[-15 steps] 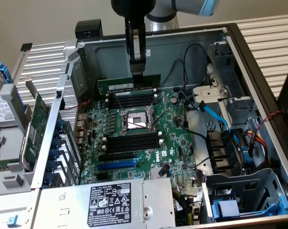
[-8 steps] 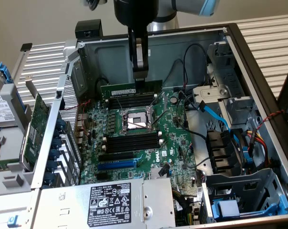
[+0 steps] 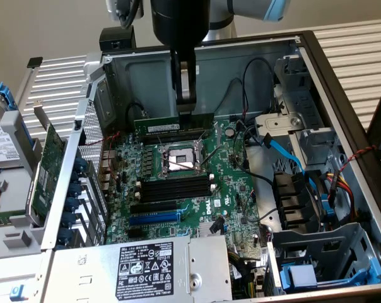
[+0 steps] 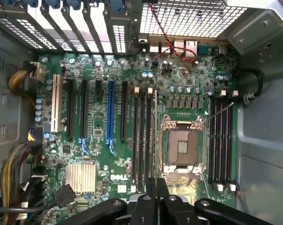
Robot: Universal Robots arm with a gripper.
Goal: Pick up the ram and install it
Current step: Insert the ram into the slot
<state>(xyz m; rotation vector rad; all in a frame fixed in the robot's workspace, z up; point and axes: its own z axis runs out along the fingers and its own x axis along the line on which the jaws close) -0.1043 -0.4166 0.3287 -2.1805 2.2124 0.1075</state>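
We see the end effector pressed together on the ram. It pinches the green stick near its middle, so the stick stands on edge with its long side level. In the wrist view the end effector holds the ram edge-on, a thin pale line running along the memory slots just beside the CPU socket.

We judge the pick-up done: the stick is inside the open computer case, in the air well above the motherboard, not yet at any slots. Its lower edge does not touch a slot yet. It is unseated, since all of its height shows above the slots. Pressing it home and latching the end clips look undone.

The larger expansion card lies outside the case on the exterior view's left, well apart.
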